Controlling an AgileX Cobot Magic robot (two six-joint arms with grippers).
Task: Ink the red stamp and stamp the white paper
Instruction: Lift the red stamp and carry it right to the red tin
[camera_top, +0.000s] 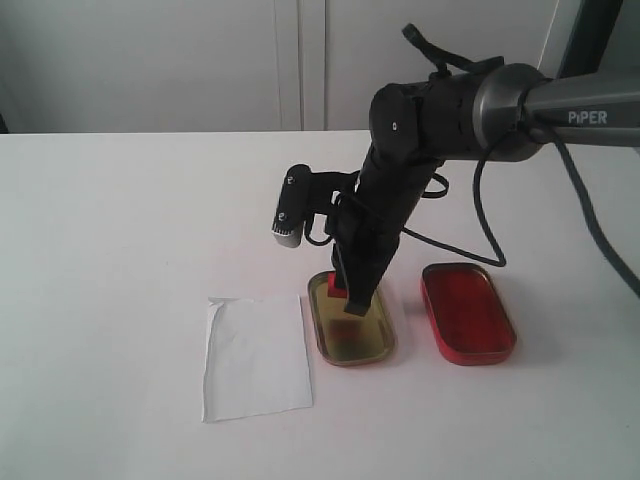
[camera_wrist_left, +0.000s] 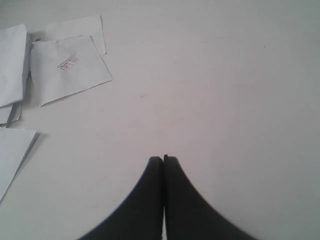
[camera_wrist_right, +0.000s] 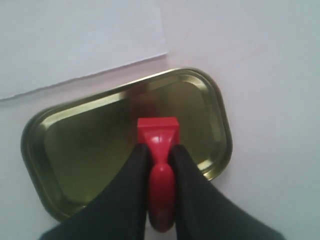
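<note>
Over the gold tin (camera_wrist_right: 225, 131), the right gripper (camera_wrist_right: 158, 150) pinches the red stamp (camera_wrist_right: 157, 131) by its rounded knob, square base down. Best handled by lifting straight, keeping the base level, then pressing flat into the red tin (camera_top: 468, 312) at 3 o'clock, likely the ink. Glossy plastic meets shiny, round-cornered metal; thin white paper (camera_top: 255, 355) lies at 9 o'clock on the matte bench (camera_top: 120, 250).

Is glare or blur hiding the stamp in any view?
Right wrist view: red stamp fairly clear, with a dim red reflection on the gold tin and no harsh glare. Exterior view: soft, and the right gripper covers most of the stamp. Left wrist view: even, flat light.
</note>
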